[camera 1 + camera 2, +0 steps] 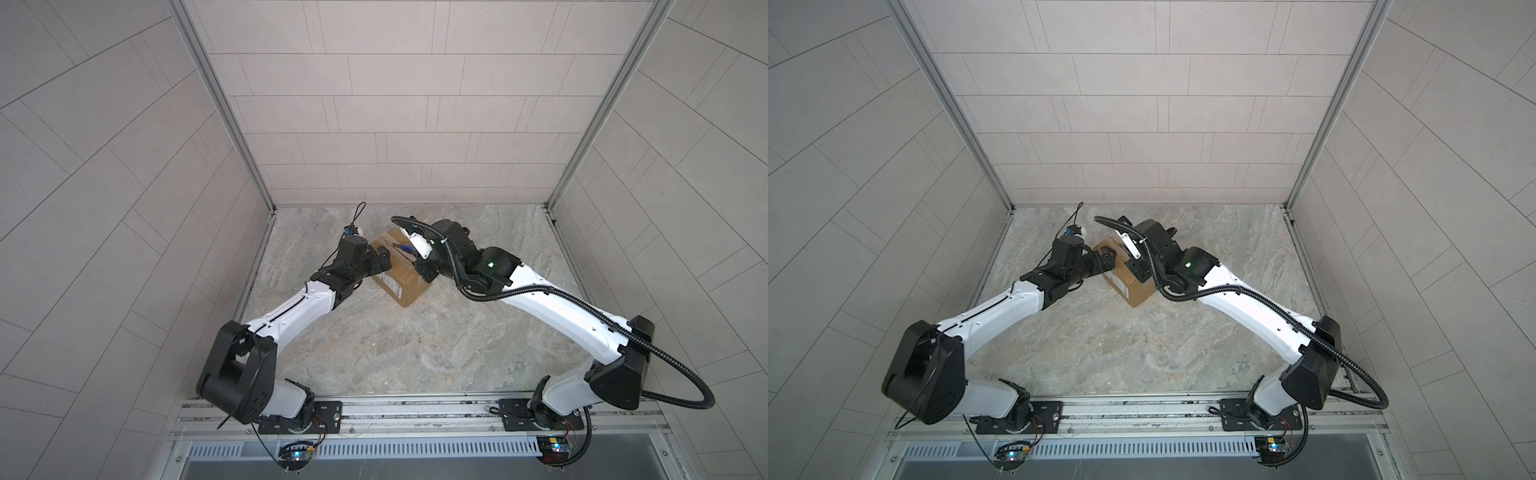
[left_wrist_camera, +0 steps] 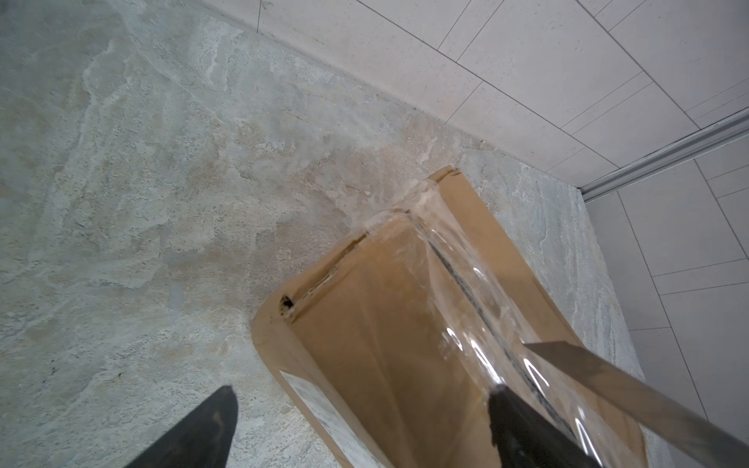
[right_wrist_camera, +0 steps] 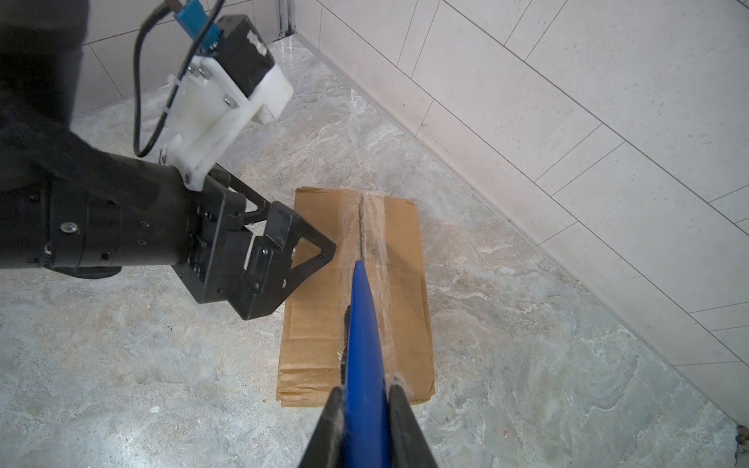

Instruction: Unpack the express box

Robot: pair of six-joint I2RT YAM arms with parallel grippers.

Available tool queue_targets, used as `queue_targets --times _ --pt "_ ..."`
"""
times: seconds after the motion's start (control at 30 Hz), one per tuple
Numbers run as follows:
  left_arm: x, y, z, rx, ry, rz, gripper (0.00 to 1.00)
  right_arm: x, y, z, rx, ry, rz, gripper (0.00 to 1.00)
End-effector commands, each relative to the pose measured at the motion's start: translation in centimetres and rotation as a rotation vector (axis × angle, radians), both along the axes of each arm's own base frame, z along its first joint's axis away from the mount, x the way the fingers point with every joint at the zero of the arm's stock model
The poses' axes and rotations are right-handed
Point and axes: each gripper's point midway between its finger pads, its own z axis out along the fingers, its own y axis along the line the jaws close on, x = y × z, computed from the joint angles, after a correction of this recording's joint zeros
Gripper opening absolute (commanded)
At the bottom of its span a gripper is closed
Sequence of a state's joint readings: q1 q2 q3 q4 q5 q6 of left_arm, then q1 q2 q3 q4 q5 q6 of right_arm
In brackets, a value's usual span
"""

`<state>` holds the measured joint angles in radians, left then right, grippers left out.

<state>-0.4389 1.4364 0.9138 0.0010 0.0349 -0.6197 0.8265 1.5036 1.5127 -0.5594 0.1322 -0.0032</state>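
The express box [image 1: 409, 286] [image 1: 1136, 289], a brown carton, lies on the stone table, with clear tape [image 3: 375, 243] along its top seam and a white label [image 2: 324, 409] on its side. My left gripper [image 1: 380, 262] [image 1: 1106, 261] [image 2: 360, 429] [image 3: 292, 281] is open at the box's left edge. One of its fingers [image 2: 523, 433] rests on the taped top, the other hangs beside the box. My right gripper [image 1: 415, 255] [image 3: 364, 401] is shut on a blue utility knife [image 1: 406, 249] [image 3: 362, 324]. The knife's tip sits on the seam about midway along the top, with a dark slit in the seam beyond it.
Tiled walls close in the table at the back [image 1: 374, 124] and on both sides. An aluminium rail [image 1: 415, 409] with the arm bases runs along the front. The right arm's black cable conduit [image 1: 519, 293] loops over the table beside the box.
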Motion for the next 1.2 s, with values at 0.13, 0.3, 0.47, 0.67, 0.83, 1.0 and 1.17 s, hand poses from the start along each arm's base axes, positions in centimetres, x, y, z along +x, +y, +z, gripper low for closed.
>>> queue_targets --times 0.13,0.3,0.47,0.67,0.83,1.0,1.17 --pt "0.5 0.8 -1.5 0.034 0.036 0.035 1.0 0.7 0.6 0.8 -0.012 -0.041 0.01 0.0" --pt "0.5 0.8 -1.8 0.033 0.043 0.034 1.0 1.0 0.6 0.5 -0.026 -0.042 0.003 0.0" --pt "0.3 0.8 -1.9 0.034 0.045 0.029 1.0 1.3 0.5 0.1 -0.044 -0.045 -0.005 0.0" --pt "0.3 0.8 -1.9 0.033 0.045 0.027 1.0 1.5 0.4 -0.1 -0.06 -0.053 -0.008 0.0" --pt "0.2 0.7 -2.1 0.031 0.051 0.022 1.0 1.5 0.4 -0.5 -0.067 -0.047 -0.007 0.0" --pt "0.3 0.6 -2.1 0.03 0.053 0.02 1.0 1.5 0.5 -1.0 -0.071 -0.04 -0.003 0.0" --pt "0.3 0.6 -2.2 0.028 0.055 0.018 1.0 1.4 0.6 -1.1 -0.068 -0.036 0.003 0.0"
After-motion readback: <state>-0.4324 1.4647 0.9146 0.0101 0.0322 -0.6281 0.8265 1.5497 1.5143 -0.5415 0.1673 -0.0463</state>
